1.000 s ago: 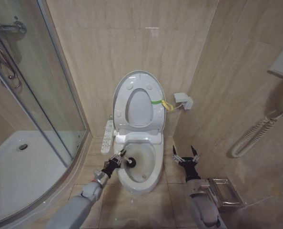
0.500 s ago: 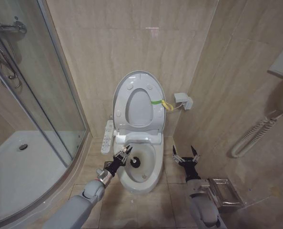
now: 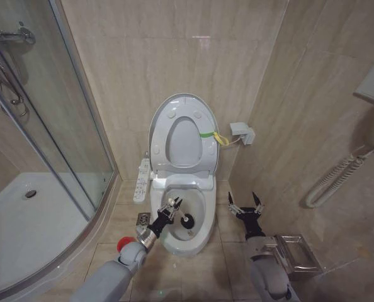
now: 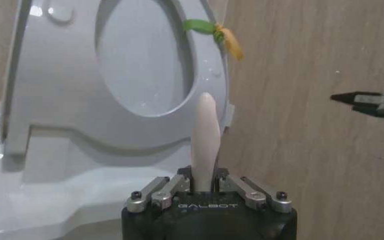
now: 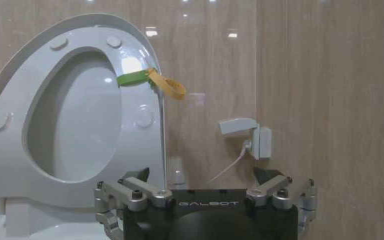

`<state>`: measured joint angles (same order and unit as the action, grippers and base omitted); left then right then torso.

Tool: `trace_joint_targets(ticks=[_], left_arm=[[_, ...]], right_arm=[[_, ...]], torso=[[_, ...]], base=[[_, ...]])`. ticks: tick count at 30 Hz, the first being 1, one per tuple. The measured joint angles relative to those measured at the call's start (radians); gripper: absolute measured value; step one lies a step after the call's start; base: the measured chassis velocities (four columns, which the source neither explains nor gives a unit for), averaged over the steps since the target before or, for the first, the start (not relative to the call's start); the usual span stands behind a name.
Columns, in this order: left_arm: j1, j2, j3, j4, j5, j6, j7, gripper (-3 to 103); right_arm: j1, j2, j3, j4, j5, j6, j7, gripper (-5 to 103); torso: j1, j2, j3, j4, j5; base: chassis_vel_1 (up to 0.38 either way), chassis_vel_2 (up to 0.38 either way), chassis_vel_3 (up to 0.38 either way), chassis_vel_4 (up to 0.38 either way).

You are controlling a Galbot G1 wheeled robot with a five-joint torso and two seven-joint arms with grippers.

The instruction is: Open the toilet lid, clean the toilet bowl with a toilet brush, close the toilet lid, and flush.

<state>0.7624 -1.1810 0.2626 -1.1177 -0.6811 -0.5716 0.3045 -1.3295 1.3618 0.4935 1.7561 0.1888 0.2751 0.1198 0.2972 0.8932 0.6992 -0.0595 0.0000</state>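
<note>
Between left gripper (image 3: 170,206) jaws, toilet brush (image 3: 186,220)

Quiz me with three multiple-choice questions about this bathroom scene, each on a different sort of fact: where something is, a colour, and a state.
1. Where is the black head of the toilet brush?
A. inside the toilet bowl
B. on the shower tray
C. on the floor tiles

2. What colour is the strap on the toilet lid?
A. red
B. green
C. blue

3. How does the toilet lid stand?
A. shut over the bowl
B. taken off and lying on the floor
C. raised against the wall

Answers:
1. A: the left gripper holds the brush by its pale handle, with the head down in the bowl.
2. B: a green strap with a yellow loop sits at the lid's edge.
3. C: lid and seat stand upright, while the right gripper waits open beside the bowl.
</note>
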Motion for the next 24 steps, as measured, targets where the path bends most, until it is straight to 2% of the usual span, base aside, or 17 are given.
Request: trace_joint_targets(ticks=[3, 6, 10, 14, 18, 22, 24], left_arm=[[-0.028, -0.020, -0.015, 0.098, -0.005, -0.024, 0.027, 19], [-0.044, -0.024, -0.023, 0.145, -0.007, -0.034, 0.033, 19], [-0.051, -0.017, -0.028, 0.153, -0.010, -0.039, 0.033, 19], [-0.039, 0.003, -0.027, 0.079, -0.015, -0.029, 0.021, 19], [0.000, 0.050, 0.003, -0.085, -0.016, 0.011, -0.024, 19], [0.025, 0.073, 0.034, -0.166, -0.015, 0.040, -0.053, 19], [0.033, 0.069, 0.046, -0.167, -0.011, 0.046, -0.059, 19]], right_arm=[[0.000, 0.000, 0.000, 0.000, 0.000, 0.000, 0.000, 100], [0.000, 0.000, 0.000, 0.000, 0.000, 0.000, 0.000, 100], [0.000, 0.000, 0.000, 0.000, 0.000, 0.000, 0.000, 100], [0.000, 0.000, 0.000, 0.000, 0.000, 0.000, 0.000, 100], [0.000, 0.000, 0.000, 0.000, 0.000, 0.000, 0.000, 100], [0.000, 0.000, 0.000, 0.000, 0.000, 0.000, 0.000, 100], [0.000, 0.000, 0.000, 0.000, 0.000, 0.000, 0.000, 100]], torso=[[0.000, 0.000, 0.000, -0.0001, 0.0000], [0.000, 0.000, 0.000, 0.0000, 0.0000], [0.000, 0.000, 0.000, 0.0000, -0.0001], [0.000, 0.000, 0.000, 0.0000, 0.0000], [0.000, 0.000, 0.000, -0.0001, -0.0001], [0.000, 0.000, 0.000, 0.0000, 0.0001], [0.000, 0.000, 0.000, 0.0000, 0.0000]], base=[[0.000, 0.000, 0.000, 0.000], [0.000, 0.000, 0.000, 0.000], [0.000, 0.000, 0.000, 0.000], [0.000, 0.000, 0.000, 0.000], [0.000, 0.000, 0.000, 0.000], [0.000, 0.000, 0.000, 0.000], [0.000, 0.000, 0.000, 0.000]])
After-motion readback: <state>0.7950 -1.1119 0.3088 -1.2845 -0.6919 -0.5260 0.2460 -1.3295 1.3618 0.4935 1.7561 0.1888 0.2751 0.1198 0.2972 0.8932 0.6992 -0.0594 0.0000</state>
